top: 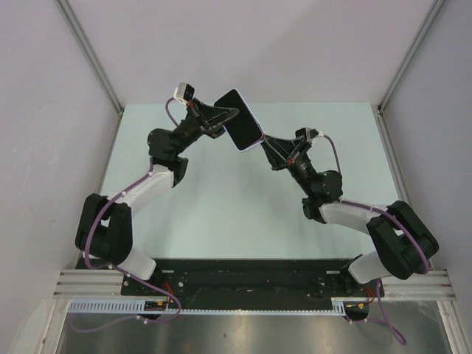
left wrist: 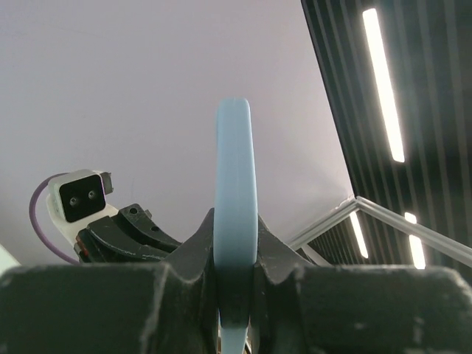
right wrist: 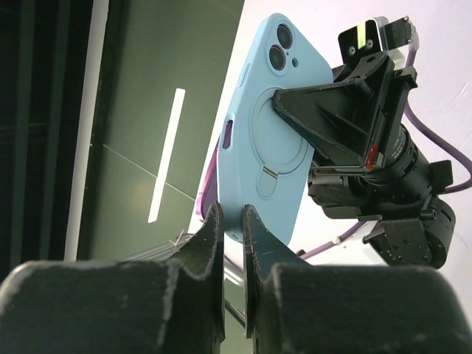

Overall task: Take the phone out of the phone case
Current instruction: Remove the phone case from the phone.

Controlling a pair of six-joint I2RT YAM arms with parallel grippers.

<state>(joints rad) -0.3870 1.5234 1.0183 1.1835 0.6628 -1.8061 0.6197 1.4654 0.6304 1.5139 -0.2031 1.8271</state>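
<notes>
Phone (top: 240,119) held mid-air between two arms
left gripper (left wrist: 236,258) clamped on the blue case (right wrist: 269,125); right gripper (right wrist: 232,221) pinching its bottom edge, probably to peel it; phone's inside, above the table (top: 221,214)

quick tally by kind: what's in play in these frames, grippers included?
phone: 1
case: 1 (light blue)
grippers: 2 (left gripper, right gripper, both shut on the case, held off the table)
total: 4
</notes>
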